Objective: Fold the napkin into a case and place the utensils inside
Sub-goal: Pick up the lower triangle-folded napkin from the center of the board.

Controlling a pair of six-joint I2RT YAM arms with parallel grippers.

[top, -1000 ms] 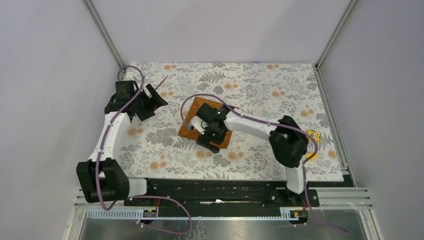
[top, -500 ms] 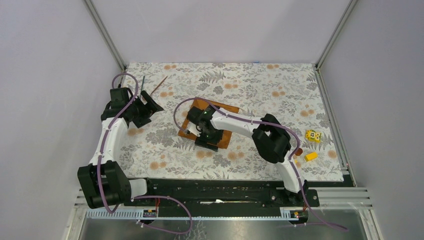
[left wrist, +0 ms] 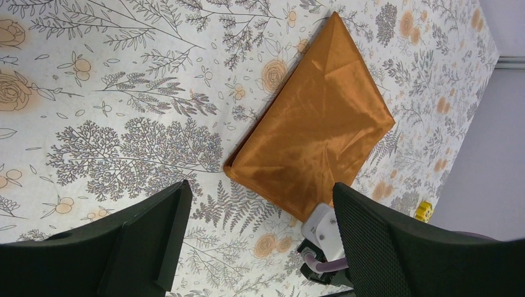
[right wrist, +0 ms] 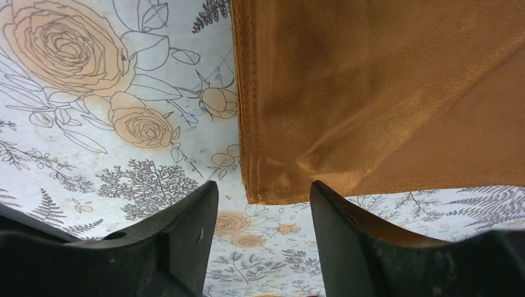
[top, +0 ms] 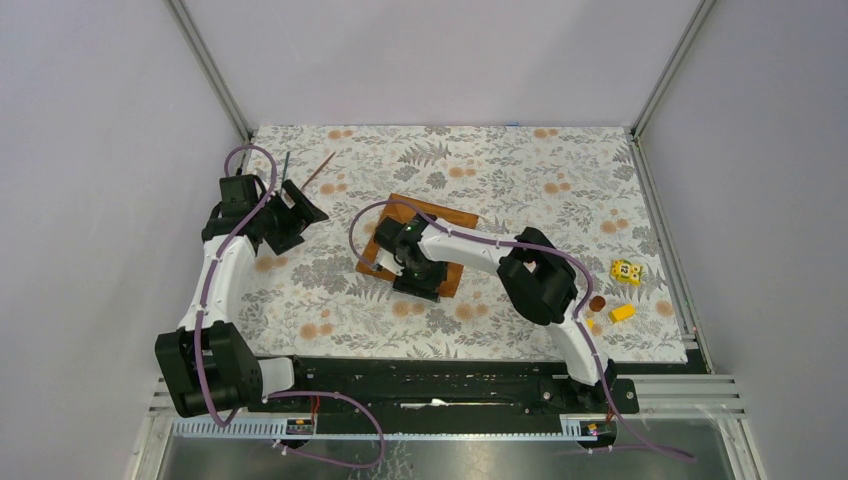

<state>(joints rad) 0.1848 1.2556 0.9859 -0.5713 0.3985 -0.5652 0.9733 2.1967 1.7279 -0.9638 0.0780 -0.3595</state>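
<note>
The rust-orange napkin (top: 451,272) lies folded flat in the middle of the tablecloth, partly under my right arm. In the right wrist view its stitched corner (right wrist: 263,192) sits just ahead of my right gripper (right wrist: 263,189), whose jaws stand apart with nothing between them. My right gripper (top: 384,260) is low at the napkin's front right corner. My left gripper (top: 305,212) hovers open at the back left, and in its wrist view the napkin (left wrist: 316,136) lies ahead of the left gripper (left wrist: 260,189). A thin dark rod (top: 285,165) and a thin brown stick (top: 320,170) lie at the back left.
The floral tablecloth (top: 500,160) covers the table. Two yellow blocks (top: 626,270) (top: 621,312) lie at the right, with a small brown round thing (top: 597,302) beside the right arm. Metal frame posts stand at the back corners.
My right gripper lowered at the napkin's front right corner and its jaws narrowed. My left gripper drew back slightly, uncovering the dark rod.
</note>
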